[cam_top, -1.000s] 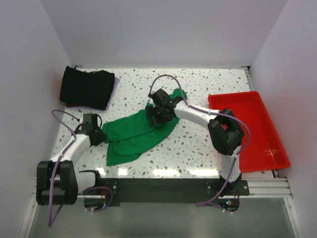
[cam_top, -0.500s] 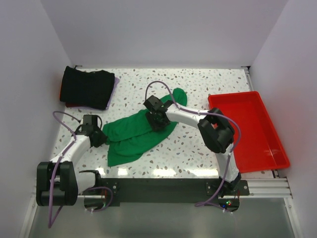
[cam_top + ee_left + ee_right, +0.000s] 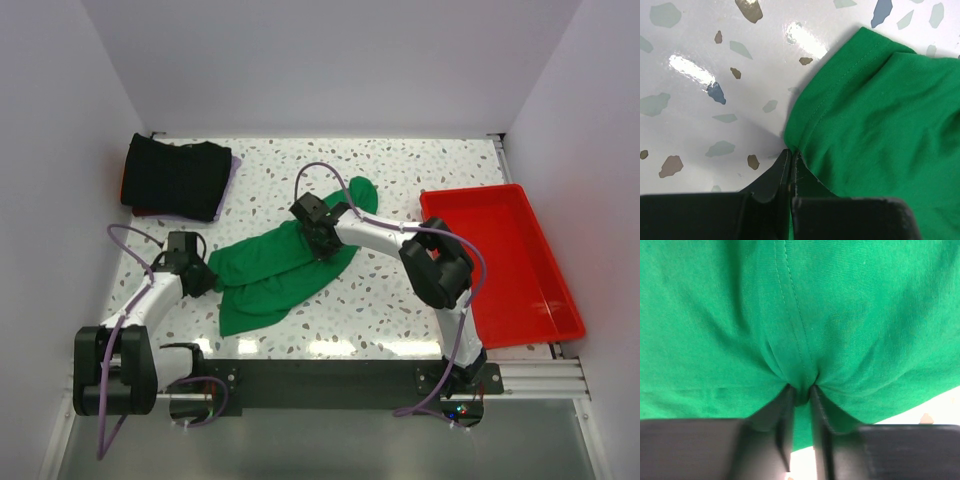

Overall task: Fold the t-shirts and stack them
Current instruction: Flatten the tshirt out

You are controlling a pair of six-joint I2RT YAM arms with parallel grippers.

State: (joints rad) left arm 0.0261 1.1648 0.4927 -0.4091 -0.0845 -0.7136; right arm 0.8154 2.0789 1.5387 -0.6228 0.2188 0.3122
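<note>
Left tool [image 3: 790, 160] clamps the green shirt [image 3: 880, 120] by its hem; right tool [image 3: 800, 390] pinches a seam pucker. I'd lift both evenly, cloth taut between them.

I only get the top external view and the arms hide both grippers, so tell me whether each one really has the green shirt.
Observer: The left gripper is shut on the green t-shirt, pinching the shirt's stitched hem right at the edge.
Operator: Now report the right one.
Observer: The right gripper is shut on the same shirt, with a bunched fold along a stitched seam pinched in it.
Operator: Say what lies beside the left pinch.
Observer: Bare speckled table sits just left of the hem, with no other cloth in that wrist view.
</note>
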